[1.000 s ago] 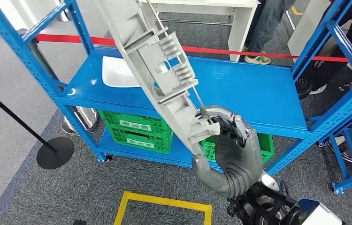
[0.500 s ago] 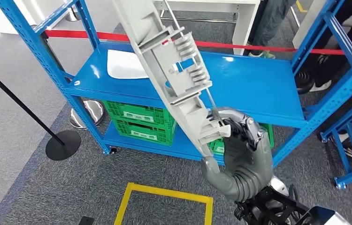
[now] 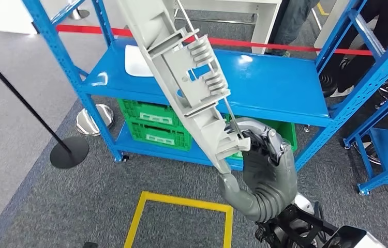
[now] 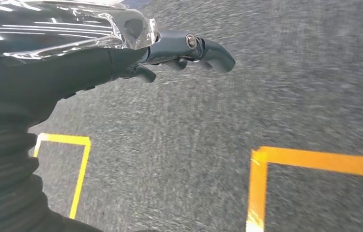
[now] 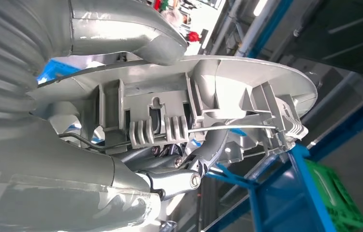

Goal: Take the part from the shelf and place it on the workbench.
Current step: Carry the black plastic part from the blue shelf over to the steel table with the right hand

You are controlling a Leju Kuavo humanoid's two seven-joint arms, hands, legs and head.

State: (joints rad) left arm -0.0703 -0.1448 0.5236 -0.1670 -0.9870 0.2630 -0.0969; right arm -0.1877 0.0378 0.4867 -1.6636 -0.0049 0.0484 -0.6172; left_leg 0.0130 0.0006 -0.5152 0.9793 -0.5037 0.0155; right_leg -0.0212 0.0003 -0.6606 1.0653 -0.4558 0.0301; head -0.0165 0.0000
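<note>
Grey part (image 3: 181, 67) gripped by right hand (image 3: 264, 165).

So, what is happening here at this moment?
The robot's right hand grips the lower end of a long grey plastic part and holds it up, tilted, in front of the blue shelf. A white piece lies on the shelf, with green crates below. The left hand hangs over the grey carpet, holding nothing.
</note>
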